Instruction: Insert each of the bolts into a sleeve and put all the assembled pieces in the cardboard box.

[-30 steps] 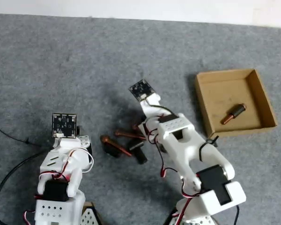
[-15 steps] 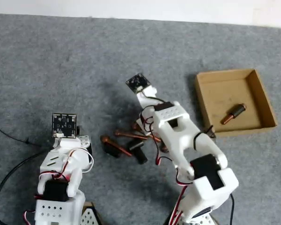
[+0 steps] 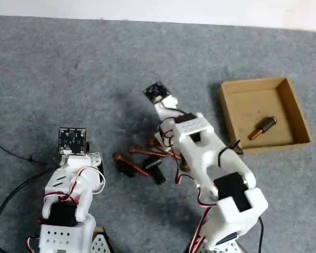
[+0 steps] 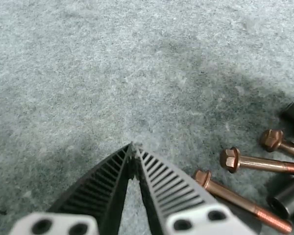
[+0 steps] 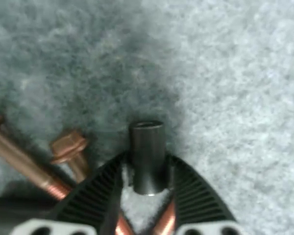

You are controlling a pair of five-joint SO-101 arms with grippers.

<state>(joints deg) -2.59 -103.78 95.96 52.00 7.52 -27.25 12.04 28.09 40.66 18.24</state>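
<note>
My right gripper (image 5: 148,159) is shut on a black sleeve (image 5: 148,154), one finger on each side of it, low over the grey carpet. Copper bolts (image 5: 71,149) lie right beside it. In the high view this arm (image 3: 197,150) stands over the pile of bolts (image 3: 142,152) and sleeves (image 3: 155,171) at the middle. My left gripper (image 4: 133,149) is shut and holds nothing, a short way from three bolts (image 4: 262,163). The cardboard box (image 3: 226,124) at the right holds one assembled bolt and sleeve (image 3: 262,128).
A thin black cable (image 3: 16,156) lies on the carpet at the left, near the left arm (image 3: 76,179). Open grey carpet stretches across the far half of the table, up to a white wall.
The right arm has barely moved, still down over the pile. The left arm has kept still.
</note>
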